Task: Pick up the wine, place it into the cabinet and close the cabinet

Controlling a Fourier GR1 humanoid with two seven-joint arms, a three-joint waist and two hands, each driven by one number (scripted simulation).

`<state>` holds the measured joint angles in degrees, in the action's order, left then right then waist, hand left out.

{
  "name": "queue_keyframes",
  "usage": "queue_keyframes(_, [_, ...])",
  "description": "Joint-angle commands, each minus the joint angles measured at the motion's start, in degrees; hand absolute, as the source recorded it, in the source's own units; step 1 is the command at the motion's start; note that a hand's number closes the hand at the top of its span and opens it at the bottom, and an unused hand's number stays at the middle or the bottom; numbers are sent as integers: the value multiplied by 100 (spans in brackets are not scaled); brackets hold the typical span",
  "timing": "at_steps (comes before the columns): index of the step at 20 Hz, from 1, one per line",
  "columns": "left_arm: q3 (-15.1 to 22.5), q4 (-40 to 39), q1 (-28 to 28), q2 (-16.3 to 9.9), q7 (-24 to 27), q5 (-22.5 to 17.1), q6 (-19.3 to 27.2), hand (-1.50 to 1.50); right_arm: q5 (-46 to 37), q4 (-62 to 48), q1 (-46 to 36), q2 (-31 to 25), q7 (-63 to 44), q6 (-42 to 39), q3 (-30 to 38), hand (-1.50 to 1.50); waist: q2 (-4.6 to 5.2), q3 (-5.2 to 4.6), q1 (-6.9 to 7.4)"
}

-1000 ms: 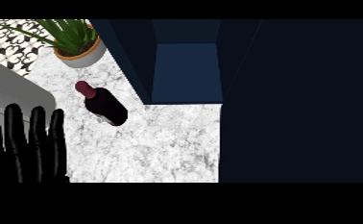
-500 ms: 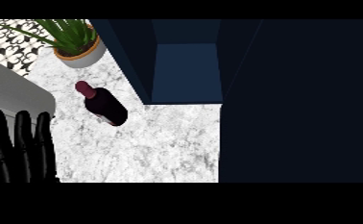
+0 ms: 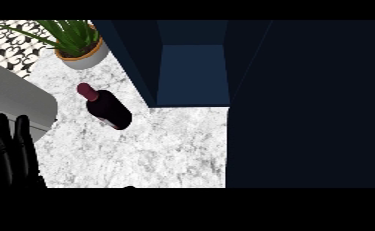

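You see a dark glass wine bottle standing on speckled marble counter beside the open blue cabinet, your left hand released, fingers straight.

One hand shows at the lower left edge of the frame: black fingers straight, pointing up, side by side, holding nothing. By its position, the left hand. No other hand is visible.
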<state>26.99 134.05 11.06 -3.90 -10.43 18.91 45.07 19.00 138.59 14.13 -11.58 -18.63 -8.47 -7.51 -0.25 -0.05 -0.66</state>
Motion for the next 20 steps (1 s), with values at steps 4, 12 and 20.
queue_keyframes(4, [-497,-754,66,17,780,-871,-93,-150,696,1283,563,12,-357,-4,58,-150,5,-7,-51])
queue_keyframes(12, [-2077,-2075,-427,-111,1688,-2461,-946,-150,504,617,402,192,128,-248,40,-150,25,-6,0])
queue_keyframes(20, [-3113,-3404,-483,7,2997,-3083,-1317,-150,741,796,695,37,100,-463,358,-150,17,-3,2])
